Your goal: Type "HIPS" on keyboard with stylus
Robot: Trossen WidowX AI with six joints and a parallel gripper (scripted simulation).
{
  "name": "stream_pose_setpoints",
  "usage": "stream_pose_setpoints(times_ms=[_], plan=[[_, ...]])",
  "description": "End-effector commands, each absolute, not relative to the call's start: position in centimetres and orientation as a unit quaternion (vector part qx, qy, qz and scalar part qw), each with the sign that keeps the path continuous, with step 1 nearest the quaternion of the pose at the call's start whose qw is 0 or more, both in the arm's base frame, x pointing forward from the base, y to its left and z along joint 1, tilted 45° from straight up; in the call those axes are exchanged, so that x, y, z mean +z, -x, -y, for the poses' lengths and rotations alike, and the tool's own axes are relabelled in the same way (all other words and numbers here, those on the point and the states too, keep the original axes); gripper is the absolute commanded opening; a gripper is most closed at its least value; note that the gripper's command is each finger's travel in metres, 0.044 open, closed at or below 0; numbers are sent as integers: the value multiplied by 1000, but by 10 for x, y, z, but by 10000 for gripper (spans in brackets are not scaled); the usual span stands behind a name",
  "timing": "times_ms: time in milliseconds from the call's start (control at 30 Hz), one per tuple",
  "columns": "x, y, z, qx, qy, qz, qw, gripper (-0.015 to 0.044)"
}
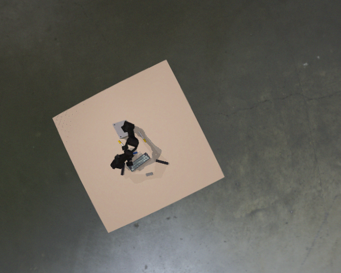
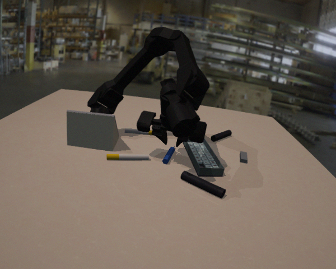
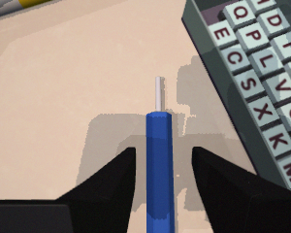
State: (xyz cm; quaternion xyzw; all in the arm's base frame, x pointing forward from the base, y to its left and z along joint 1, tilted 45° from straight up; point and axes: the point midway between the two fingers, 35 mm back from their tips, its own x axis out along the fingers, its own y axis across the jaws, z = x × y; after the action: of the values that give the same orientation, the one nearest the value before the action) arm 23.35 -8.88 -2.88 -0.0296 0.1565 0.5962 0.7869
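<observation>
The stylus, with a blue barrel and a thin pale tip, lies on the desk; the stylus shows in all three current views. My gripper is open above it. In the wrist view the barrel runs between the two fingertips, with a gap on each side. The keyboard is a dark tray of pale letter keys beside the stylus, on the right in the wrist view. There the keys E, C, S, X, K and M show along its near edge; part of the keyboard is cut off.
A grey slanted block stands by the arm's base. Two yellow-ended pens lie near the stylus. Black cylinders lie near the keyboard's ends. A small grey block lies beyond the keyboard.
</observation>
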Motion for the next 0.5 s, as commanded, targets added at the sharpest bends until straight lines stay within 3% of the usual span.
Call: stream_pose_setpoints(times_ms=[0,467], plan=[[-31,-234,85,597,26,-157,786,150],[-37,-235,79,597,26,-157,786,150]])
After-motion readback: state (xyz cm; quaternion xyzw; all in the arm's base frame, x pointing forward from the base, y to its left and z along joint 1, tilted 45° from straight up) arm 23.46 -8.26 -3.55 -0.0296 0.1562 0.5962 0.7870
